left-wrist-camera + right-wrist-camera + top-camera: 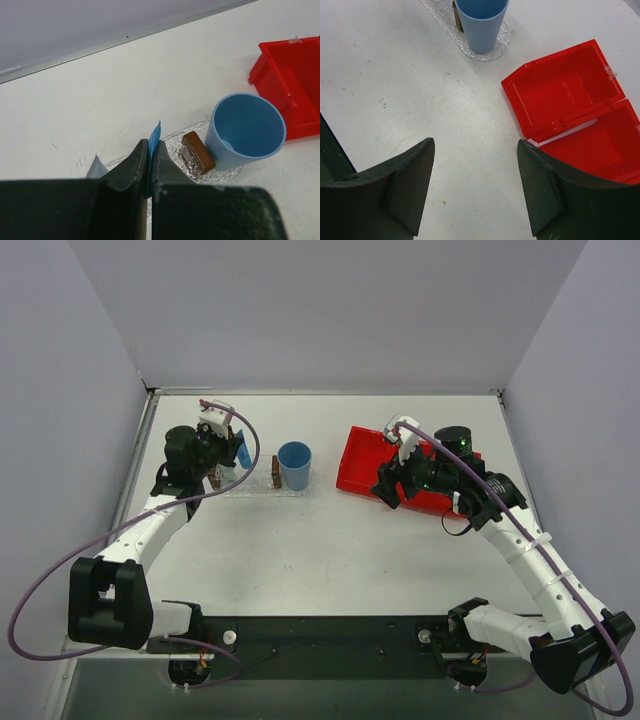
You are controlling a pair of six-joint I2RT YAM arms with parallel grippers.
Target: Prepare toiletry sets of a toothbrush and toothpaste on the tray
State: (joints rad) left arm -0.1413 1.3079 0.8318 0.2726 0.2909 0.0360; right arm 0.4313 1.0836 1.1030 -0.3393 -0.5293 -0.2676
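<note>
Tabletop [100,100]; blue toothpaste [156,132] mostly inside left pincer [151,150]

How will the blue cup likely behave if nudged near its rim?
The blue cup looks empty and thin-walled, so probably light and easy to shove. Its base is narrower than its rim, so a high nudge may tip it. It stands on the bumpy clear tray, which might snag sliding.

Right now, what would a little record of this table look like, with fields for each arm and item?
left jaws: shut on the blue toothpaste tube, at the tray's left end
right jaws: open, holding nothing, near the red bin
blue cup: upright on the tray's right end
brown block: on the tray, beside the cup
toothbrush: not clearly visible
</note>
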